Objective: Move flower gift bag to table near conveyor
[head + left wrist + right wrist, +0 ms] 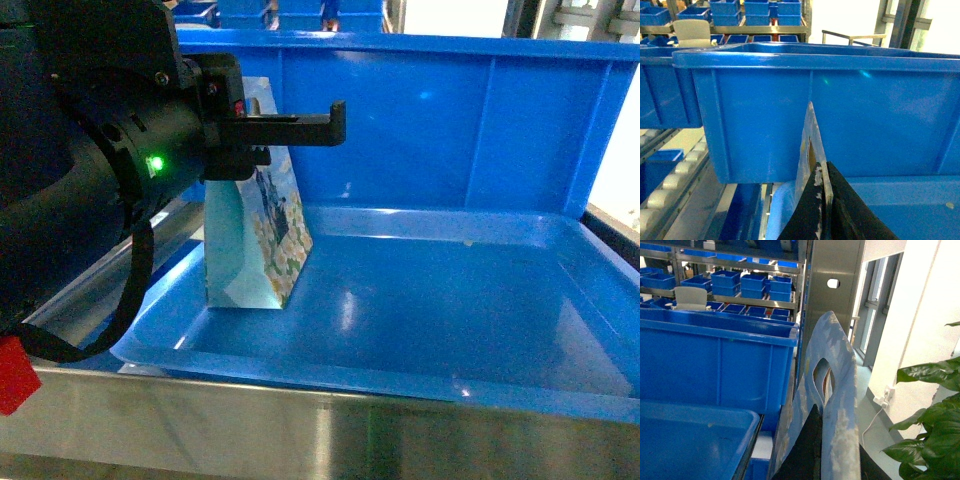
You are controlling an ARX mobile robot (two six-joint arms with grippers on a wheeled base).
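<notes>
Left gripper (824, 175) is pressed onto the top edge of the bag (255, 235). The left wrist view shows the bag edge-on, squeezed between the two dark fingers (812, 212). The bag stands upright in the near left corner of the blue tray (450, 300), base down on the tray floor, its flowered face angled toward the middle. Behind it rises the tall wall of a blue bin (450, 120), close to the bag's back edge. The tray sits on the conveyor (670, 185), white rollers running down the left side beneath it, with a steel rail (300, 430) across the front.

Over on the other arm, the right gripper (837, 432) is pinching a second bag (840, 365), pale blue with white patches and a cut-out handle hole, held upright between its fingers. That one is off the tray's right edge, beside the steel upright. A green plant (930, 405) sits further right. The head view does not catch the right gripper at all.
</notes>
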